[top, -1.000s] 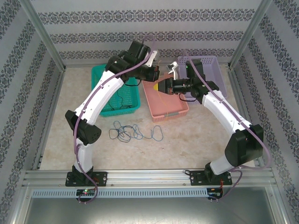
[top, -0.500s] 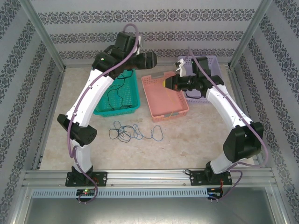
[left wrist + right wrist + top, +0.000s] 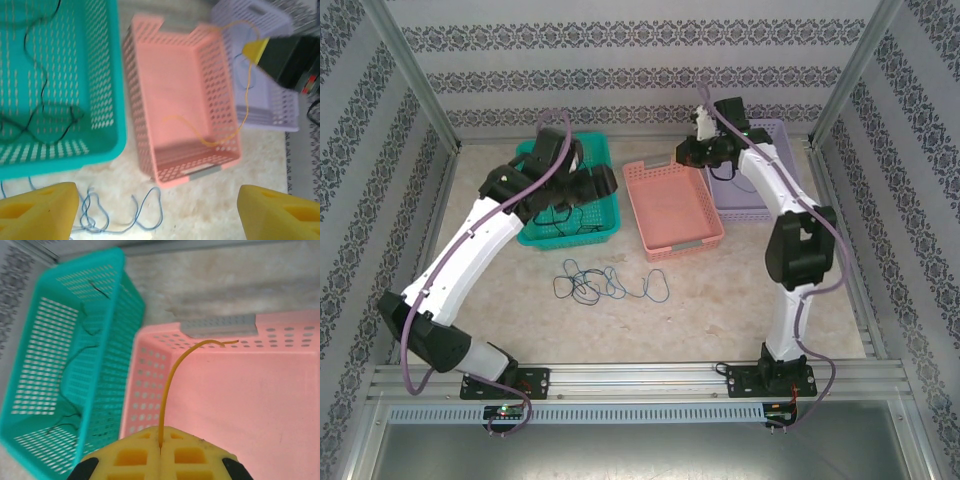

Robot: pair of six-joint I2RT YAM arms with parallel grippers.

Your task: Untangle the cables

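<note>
Looking down from above, I use the pink basket [image 3: 675,205] as my reference. The teal basket [image 3: 570,238] sits just left of it, with a black cable [image 3: 565,215] lying inside and my left gripper [image 3: 605,183] hanging over its pink-side edge. The purple basket [image 3: 730,200] is just right of it. My right gripper [image 3: 685,152] hovers at its far right corner. Blue cables [image 3: 582,288] lie tangled on the table [image 3: 720,300] in front of it, slightly left.
</note>
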